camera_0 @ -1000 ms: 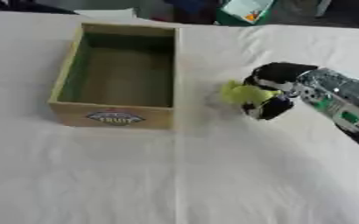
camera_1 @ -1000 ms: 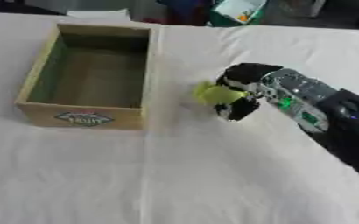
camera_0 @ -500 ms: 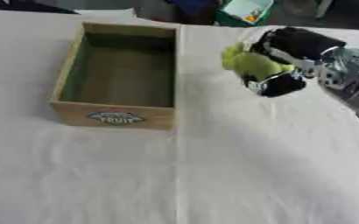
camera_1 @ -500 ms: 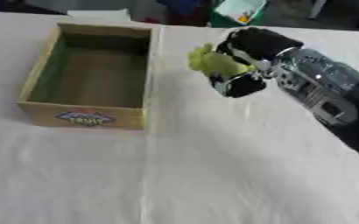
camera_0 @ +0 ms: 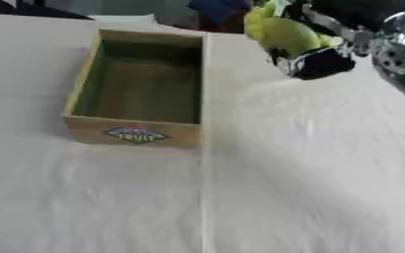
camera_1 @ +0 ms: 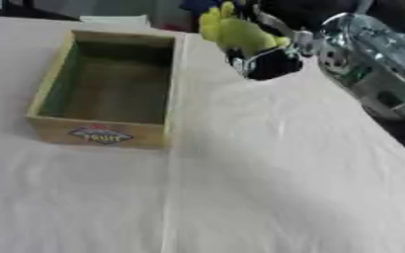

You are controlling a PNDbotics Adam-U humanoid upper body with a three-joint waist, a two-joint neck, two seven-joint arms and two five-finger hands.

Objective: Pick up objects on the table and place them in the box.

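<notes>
Wooden box [camera_0: 141, 89] sits on the white-clothed surface [camera_0: 284, 188], long axis running away from the camera, interior bare, diamond-shaped printed label on the near end wall.

Right hand [camera_1: 271, 62] enters from beyond the box's far right corner, held up off the surface. Black fingers [camera_0: 323, 63] are curled around a yellow-green soft object [camera_0: 284, 32]; the object's shape is blurred, only a rounded lumpy body with a narrower bit sticking up at the top can be made out. The object is lifted, just to the right of the box's far right corner and outside the box walls, not over the opening.

Silver and black forearm [camera_1: 370, 64] trails off to the right of the box toward the frame edge.

Left hand shows in neither view.

Cloth lies in soft wrinkles in front of the box.
</notes>
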